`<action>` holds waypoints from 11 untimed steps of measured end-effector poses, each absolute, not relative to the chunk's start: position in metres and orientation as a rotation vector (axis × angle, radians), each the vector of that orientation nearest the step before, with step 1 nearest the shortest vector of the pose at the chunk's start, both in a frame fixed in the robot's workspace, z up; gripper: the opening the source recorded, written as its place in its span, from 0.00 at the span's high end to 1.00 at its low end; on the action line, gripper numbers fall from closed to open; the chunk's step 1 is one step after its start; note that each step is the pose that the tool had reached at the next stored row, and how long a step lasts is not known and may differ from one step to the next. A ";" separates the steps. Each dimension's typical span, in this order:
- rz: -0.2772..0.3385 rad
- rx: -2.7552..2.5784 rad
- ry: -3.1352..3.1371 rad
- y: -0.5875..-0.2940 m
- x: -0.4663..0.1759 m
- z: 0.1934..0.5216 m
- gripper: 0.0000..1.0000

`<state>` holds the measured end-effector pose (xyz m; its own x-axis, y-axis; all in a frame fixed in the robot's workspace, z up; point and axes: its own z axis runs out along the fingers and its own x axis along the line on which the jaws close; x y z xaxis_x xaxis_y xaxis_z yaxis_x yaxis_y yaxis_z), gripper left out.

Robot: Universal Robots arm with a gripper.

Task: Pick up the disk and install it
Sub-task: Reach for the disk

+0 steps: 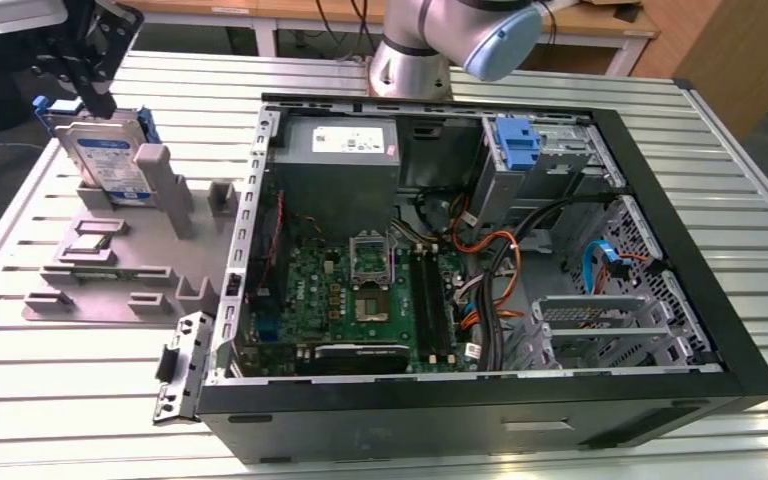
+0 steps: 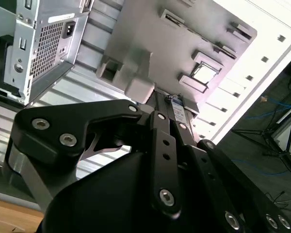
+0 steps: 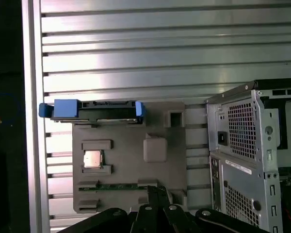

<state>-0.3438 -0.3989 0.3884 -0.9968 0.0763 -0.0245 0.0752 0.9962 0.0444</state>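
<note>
My claw [image 1: 95, 98] hung just above the top edge of the disk [image 1: 101, 158]. The claw was shut, and it held nothing. The disk stood upright in the grey holder [image 1: 117, 285], beside the open computer [image 1: 704, 300]. I think this was the picking-up step. A good grab would need me lined up straight over that thin edge.

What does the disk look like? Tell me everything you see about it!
The disk is a flat silver-metal slab with a blue-and-white label, framed by a blue plastic bracket. It stands upright on its edge in the grey holder on the table, at the exterior view's left, outside the computer case. The first wrist view shows its thin edge with blue ends. The gripper hangs by its top; whether they touch cannot be told.
</note>
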 end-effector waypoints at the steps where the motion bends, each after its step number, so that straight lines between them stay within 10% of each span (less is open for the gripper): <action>1: 0.068 0.118 3.113 -0.399 -0.346 0.388 0.89; 11: 0.068 0.118 3.113 -0.399 -0.369 0.388 0.89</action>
<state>-0.3690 -0.3989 0.3877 -0.9968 0.0763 -0.0244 0.0751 0.9962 0.0444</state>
